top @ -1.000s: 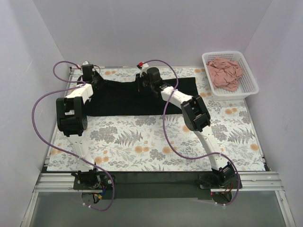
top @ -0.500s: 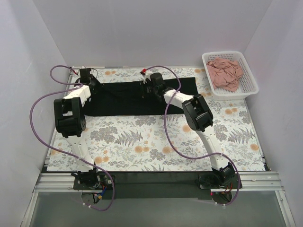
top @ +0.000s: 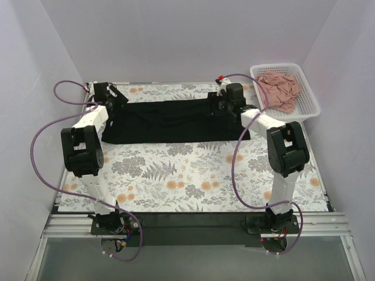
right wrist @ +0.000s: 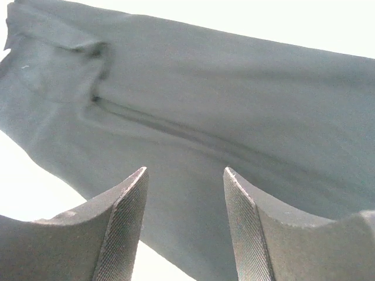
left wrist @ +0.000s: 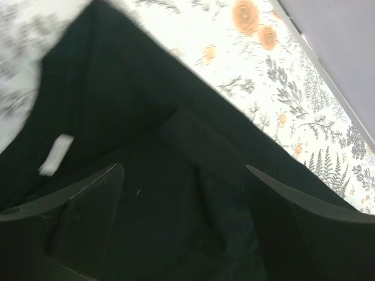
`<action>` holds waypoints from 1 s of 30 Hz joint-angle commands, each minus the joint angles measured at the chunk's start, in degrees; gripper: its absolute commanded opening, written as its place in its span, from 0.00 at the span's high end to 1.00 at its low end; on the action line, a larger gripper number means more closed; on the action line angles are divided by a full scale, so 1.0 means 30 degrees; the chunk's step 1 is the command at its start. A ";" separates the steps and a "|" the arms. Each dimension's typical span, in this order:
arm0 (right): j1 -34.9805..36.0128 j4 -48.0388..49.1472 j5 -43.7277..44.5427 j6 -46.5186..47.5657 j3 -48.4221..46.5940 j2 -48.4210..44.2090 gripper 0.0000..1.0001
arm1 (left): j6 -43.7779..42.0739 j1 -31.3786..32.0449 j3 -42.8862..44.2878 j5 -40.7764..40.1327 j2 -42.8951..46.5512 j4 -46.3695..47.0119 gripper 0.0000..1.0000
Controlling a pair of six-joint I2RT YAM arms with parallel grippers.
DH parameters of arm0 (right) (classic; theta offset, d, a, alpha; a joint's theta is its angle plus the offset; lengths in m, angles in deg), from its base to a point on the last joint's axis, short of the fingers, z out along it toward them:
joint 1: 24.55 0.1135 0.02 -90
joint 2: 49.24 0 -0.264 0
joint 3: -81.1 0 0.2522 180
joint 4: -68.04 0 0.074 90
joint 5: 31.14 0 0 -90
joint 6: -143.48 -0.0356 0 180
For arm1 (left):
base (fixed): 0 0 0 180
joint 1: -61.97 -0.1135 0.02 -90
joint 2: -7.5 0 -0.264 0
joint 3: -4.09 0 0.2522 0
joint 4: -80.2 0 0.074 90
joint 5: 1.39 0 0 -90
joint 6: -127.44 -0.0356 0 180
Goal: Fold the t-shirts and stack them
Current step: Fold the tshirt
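The black t-shirt (top: 170, 120) lies spread flat across the far half of the table, long side left to right. My left gripper (top: 113, 95) is at its far left end and open. In the left wrist view the left gripper (left wrist: 184, 170) hangs just above the black t-shirt (left wrist: 146, 117), whose white label (left wrist: 57, 153) shows. My right gripper (top: 217, 104) is over the shirt's far right part. Its jaws (right wrist: 184, 171) are open with nothing between them, the black t-shirt (right wrist: 234, 99) below. The pink t-shirt (top: 278, 91) lies crumpled in the basket.
The white lattice basket (top: 293, 116) stands at the far right corner, close to the right arm's elbow. A floral cloth (top: 193, 175) covers the table. Purple cables loop beside both arms. Walls close in the left, back and right sides.
Both grippers have opened and let go of the black t-shirt. The right gripper moved right and the left a little left, leaving the shirt stretched out wider and flat.
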 commanded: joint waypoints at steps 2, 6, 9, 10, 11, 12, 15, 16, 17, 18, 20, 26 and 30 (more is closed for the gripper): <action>-0.0890 -0.1672 0.1227 -0.0775 0.2618 -0.2246 0.39 | 0.1314 -0.0927 -0.2351 -0.1875 0.3930 -0.2078 0.18; -0.2090 -0.1820 0.1579 -0.1187 0.4582 -0.3389 0.40 | 0.1521 -0.1631 -0.4462 -0.2109 0.4929 -0.2930 0.19; -0.2677 -0.1879 0.1433 -0.1509 0.5375 -0.3537 0.42 | 0.1141 -0.1865 -0.5229 -0.2636 0.4930 -0.3195 0.19; -0.2795 -0.1879 0.1404 -0.1539 0.5608 -0.3538 0.43 | 0.1024 -0.1895 -0.5319 -0.2782 0.4756 -0.3254 0.19; -0.2854 -0.1937 0.1404 -0.1568 0.5698 -0.3538 0.43 | 0.0762 -0.1895 -0.5377 -0.3016 0.4725 -0.3313 0.19; -0.3087 -0.1967 0.1404 -0.1597 0.5757 -0.3509 0.44 | 0.0672 -0.1895 -0.5581 -0.3192 0.4667 -0.3313 0.19; -0.3527 -0.2084 0.1462 -0.1743 0.6195 -0.3450 0.45 | 0.0203 -0.1895 -0.5642 -0.3516 0.4053 -0.3459 0.19; -0.3674 -0.2084 0.1607 -0.1773 0.6342 -0.3421 0.45 | 0.0173 -0.1895 -0.5584 -0.3545 0.3587 -0.3634 0.20; -0.3994 -0.2084 0.1812 -0.1860 0.6633 -0.3421 0.45 | 0.0202 -0.1924 -0.5438 -0.3632 0.3089 -0.3984 0.24; -0.4143 -0.2084 0.1814 -0.1948 0.6723 -0.3363 0.45 | 0.0231 -0.1925 -0.5437 -0.3749 0.3084 -0.4161 0.24; -0.4668 -0.2084 0.1785 -0.2095 0.7044 -0.3246 0.46 | 0.0319 -0.1925 -0.5349 -0.4216 0.2442 -0.4629 0.31; -0.5520 -0.2347 0.2019 -0.2651 0.7660 -0.2893 0.46 | 0.0992 -0.2363 -0.5435 -0.4980 0.1444 -0.5919 0.60; -0.6193 -0.2641 0.2428 -0.3032 0.8422 -0.2980 0.47 | 0.1257 -0.3153 -0.6224 -0.5186 0.1648 -0.6448 0.81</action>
